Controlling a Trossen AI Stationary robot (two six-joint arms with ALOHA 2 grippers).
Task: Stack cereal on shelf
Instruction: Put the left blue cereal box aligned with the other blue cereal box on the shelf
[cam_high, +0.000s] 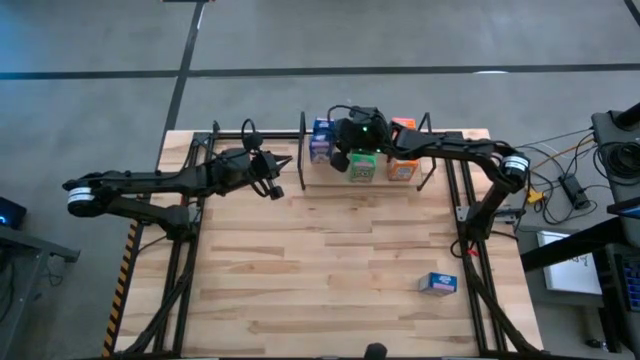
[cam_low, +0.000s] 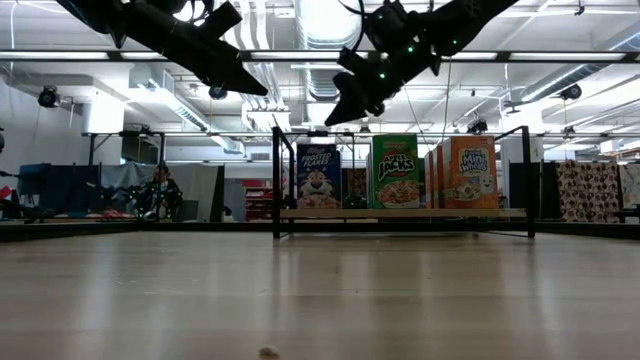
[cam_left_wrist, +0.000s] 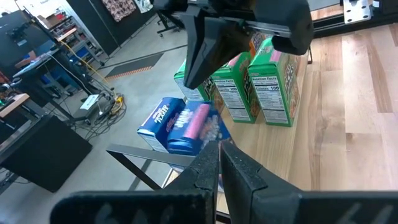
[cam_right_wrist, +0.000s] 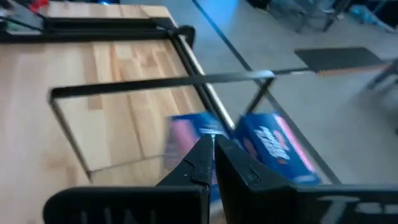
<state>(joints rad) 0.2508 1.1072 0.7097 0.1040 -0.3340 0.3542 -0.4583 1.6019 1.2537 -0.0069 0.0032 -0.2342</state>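
Note:
The shelf (cam_low: 400, 213), a light-wood board in a thin black rod frame, stands at the table's far edge. On it stand cereal boxes upright: blue (cam_low: 318, 176), green (cam_low: 397, 172) and orange (cam_low: 470, 172). In the left wrist view the blue boxes (cam_left_wrist: 177, 124) and green boxes (cam_left_wrist: 273, 81) show in rows. One more blue box (cam_high: 437, 284) lies flat on the table near the right edge. My right gripper (cam_low: 330, 118) hangs shut above the shelf, over the blue boxes, clear of the box tops. My left gripper (cam_high: 276, 191) hovers shut just left of the shelf.
Larger black side frames (cam_high: 185, 250) run along the table's left and right edges. The wooden tabletop (cam_high: 330, 260) between them carries only the lone blue box. Cables and equipment (cam_high: 575, 185) lie beyond the right edge.

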